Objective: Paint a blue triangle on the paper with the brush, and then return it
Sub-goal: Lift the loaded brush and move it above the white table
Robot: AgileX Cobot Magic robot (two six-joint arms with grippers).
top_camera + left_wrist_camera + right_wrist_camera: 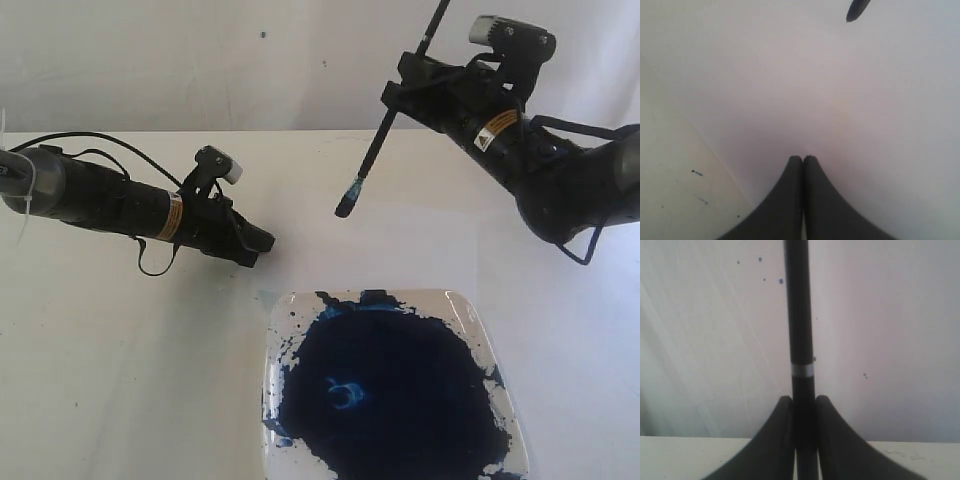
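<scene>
Although the brush (392, 112) is in the right gripper (400, 92) and its tip shows blue, the exterior view shows no blue triangle on the paper (420, 255). I judge that the painting has not begun and that the brush's return also remains. The brush hangs tilted in the air, tip down over the sheet and clear of it, just beyond the clear square tray (470, 305). That tray holds a large dark blue paint pool (380, 385) that covers most of its floor, with splashes toward the rim and a paler swirl near the middle. The left gripper (262, 243) lies low at the sheet's left side, carrying nothing.

From the left wrist view, the left gripper (803, 158) has its jaws pressed together, empty, over the bare white paper (840, 100). The paper's edge runs diagonally past cream tabletop (670, 190). The brush's dark tip (857, 10) pokes in at the frame's border, and no paint marks the sheet here.

From the right wrist view, the right gripper (802, 400) clamps narrowly on the brush's black handle (799, 315), which carries a silver band. Its tip is out of frame, and a few blue specks dot the pale surface behind.
</scene>
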